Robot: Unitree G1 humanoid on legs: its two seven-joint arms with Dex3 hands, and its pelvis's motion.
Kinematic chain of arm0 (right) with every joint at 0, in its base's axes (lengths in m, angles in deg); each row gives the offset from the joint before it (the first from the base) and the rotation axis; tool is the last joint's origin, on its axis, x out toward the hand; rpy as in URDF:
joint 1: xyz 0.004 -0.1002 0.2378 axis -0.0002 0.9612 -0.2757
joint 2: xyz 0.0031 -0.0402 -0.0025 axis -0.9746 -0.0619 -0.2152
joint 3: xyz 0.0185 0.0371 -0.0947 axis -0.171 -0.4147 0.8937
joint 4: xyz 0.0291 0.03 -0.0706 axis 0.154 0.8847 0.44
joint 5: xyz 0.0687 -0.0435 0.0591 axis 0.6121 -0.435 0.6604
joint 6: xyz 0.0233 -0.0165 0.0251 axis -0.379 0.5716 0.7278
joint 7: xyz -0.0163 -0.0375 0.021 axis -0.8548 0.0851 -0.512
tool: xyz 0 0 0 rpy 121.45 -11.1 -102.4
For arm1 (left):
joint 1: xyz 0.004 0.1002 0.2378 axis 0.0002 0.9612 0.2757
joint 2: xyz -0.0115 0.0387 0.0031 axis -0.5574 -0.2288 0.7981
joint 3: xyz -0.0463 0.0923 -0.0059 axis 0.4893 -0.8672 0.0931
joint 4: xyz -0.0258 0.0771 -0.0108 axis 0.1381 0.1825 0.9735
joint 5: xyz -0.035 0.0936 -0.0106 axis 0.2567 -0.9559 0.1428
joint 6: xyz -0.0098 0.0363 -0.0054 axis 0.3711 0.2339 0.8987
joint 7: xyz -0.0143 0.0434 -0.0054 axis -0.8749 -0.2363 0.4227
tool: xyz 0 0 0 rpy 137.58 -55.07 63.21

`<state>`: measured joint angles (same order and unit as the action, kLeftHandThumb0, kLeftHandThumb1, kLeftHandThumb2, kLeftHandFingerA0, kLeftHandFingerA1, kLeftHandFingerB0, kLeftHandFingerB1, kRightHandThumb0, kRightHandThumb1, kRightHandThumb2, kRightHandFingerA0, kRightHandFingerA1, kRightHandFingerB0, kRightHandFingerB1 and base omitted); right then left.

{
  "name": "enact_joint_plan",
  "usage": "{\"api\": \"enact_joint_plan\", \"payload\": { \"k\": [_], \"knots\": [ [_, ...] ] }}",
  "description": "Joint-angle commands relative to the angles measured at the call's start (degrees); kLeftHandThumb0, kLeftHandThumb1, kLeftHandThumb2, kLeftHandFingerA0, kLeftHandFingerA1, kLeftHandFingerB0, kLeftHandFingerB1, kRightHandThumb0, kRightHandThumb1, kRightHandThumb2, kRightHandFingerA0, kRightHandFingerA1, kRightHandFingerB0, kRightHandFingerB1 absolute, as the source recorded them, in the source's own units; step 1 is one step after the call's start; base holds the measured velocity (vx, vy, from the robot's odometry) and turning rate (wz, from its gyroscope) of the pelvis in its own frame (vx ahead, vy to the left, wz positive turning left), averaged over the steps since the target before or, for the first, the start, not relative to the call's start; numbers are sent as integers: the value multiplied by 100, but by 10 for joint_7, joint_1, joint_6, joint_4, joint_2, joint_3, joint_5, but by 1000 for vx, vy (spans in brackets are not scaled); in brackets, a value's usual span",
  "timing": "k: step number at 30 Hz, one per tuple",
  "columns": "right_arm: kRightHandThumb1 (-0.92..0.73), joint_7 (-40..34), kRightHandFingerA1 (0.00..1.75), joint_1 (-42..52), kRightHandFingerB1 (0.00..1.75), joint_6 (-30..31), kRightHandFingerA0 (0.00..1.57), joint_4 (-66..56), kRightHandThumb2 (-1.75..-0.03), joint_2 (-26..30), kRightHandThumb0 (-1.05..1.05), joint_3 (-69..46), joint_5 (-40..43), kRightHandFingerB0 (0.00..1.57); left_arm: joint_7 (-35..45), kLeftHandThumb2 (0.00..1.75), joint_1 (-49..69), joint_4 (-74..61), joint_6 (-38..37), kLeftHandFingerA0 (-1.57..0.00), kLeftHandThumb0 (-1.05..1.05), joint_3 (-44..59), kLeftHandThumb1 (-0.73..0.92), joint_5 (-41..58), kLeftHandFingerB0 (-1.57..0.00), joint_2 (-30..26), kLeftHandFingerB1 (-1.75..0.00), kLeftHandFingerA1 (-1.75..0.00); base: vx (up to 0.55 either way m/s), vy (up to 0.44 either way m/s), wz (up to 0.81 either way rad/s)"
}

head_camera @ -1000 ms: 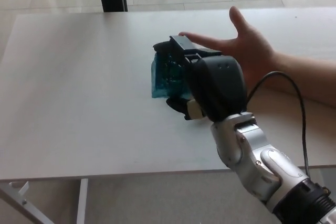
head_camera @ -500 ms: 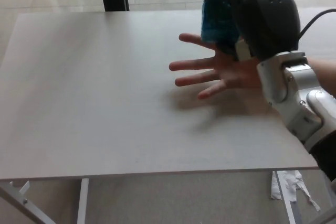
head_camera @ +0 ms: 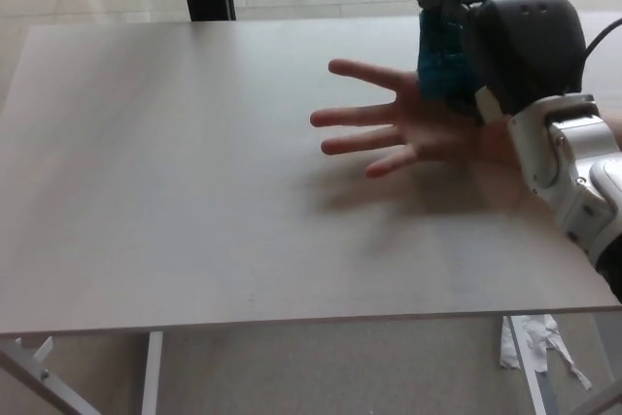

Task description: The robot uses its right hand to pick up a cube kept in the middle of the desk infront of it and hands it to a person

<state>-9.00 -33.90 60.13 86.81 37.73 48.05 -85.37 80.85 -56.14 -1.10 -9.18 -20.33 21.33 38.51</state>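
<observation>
Since half a second ago our right hand (head_camera: 505, 51) has come to the right with the cube (head_camera: 442, 60), closer to the person's open palm (head_camera: 428, 128). We grip the translucent blue cube in closed fingers, held just above that palm over the white desk (head_camera: 175, 191). We can read no writing on the cube.
</observation>
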Motion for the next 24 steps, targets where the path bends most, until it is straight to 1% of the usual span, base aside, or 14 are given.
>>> {"api": "enact_joint_plan", "payload": {
  "k": [1, 10, 12, 13, 14, 15, 16, 17, 18, 19, 20, 22, 23, 24],
  "knots": [
    [-52, -24, 163, 11, 68, -4, 84, 50, -59, -17, -35, 27, -23, 93, -4, 58, 5, 0, -13, -69, -59, -2, 61, -3, -60, -2, -45, -66, 0, 0, 0],
    [-53, -55, 161, 4, 66, 4, 85, 116, -56, -35, -38, 52, -39, 93, 1, 58, 3, -2, -5, -69, -58, 2, 60, 4, -59, 0, -44, -64, 0, 0, 0],
    [-55, -19, 159, -3, 70, 28, 83, 116, -56, -30, -36, 63, -48, 91, 7, 58, 7, -3, -14, -68, -60, -2, 61, -1, -59, -1, -44, -65, 0, 0, 0],
    [-45, -16, 148, -5, 85, 35, 91, 119, -69, -29, -44, 68, -52, 93, 7, 59, 8, -3, -14, -68, -60, -2, 61, -1, -60, -1, -44, -65, 0, 0, 0],
    [-59, 12, 154, -8, 82, 52, 75, 115, -62, -25, -36, 72, -55, 86, 4, 59, 7, -1, -14, -70, -59, -2, 61, -1, -60, -1, -44, -65, 0, 0, 0],
    [-47, 36, 118, -10, 86, 67, 82, 112, -88, -23, -44, 76, -58, 79, 1, 59, 6, 0, -14, -70, -60, -3, 61, -3, -60, 0, -43, -63, 0, 0, 0],
    [-47, 53, 118, -12, 86, 80, 82, 109, -88, -22, -44, 81, -61, 79, -2, 59, 6, 0, -13, -70, -60, -5, 61, -5, -60, 0, -43, -63, 0, 0, 0],
    [-61, 71, 130, -15, 62, 94, 64, 105, -60, -21, -34, 85, -65, 77, -2, 59, 4, -2, -12, -70, -59, -1, 60, -1, -59, 0, -44, -64, 0, 0, 0],
    [-57, 80, 92, -12, 48, 97, 61, 98, -62, -19, -31, 81, -59, 67, -5, 58, 2, -2, -10, -69, -58, -2, 60, -2, -59, 0, -44, -63, 0, 0, 0],
    [-54, 111, 46, -14, 34, 117, 28, 95, -56, -21, -36, 81, -57, 43, -5, 58, 2, -1, -11, -69, -56, -2, 61, -2, -59, 0, -44, -63, 0, 0, 0],
    [-40, 124, 50, -14, 43, 124, 13, 92, -73, -20, -54, 83, -58, 25, 0, 57, 2, 0, -10, -68, -59, 1, 61, 1, -59, 0, -43, -61, 0, 0, 0],
    [-38, 144, 39, -14, 42, 133, 4, 82, -75, -18, -63, 84, -58, 17, 3, 58, 3, 0, -11, -69, -60, 3, 61, 3, -62, 0, -45, -62, 0, 0, 0],
    [-44, 165, 16, -15, 22, 137, 0, 71, -81, -16, -77, 84, -55, 2, 2, 59, 3, 0, -10, -69, -58, 2, 61, 2, -60, 0, -44, -63, 0, 0, 0],
    [-43, 192, 21, -16, 20, 137, 0, 55, -84, -12, -75, 82, -51, 3, -3, 58, 3, -2, -10, -72, -58, -2, 61, -2, -64, -1, -47, -68, 0, 0, 0]
  ]
}}
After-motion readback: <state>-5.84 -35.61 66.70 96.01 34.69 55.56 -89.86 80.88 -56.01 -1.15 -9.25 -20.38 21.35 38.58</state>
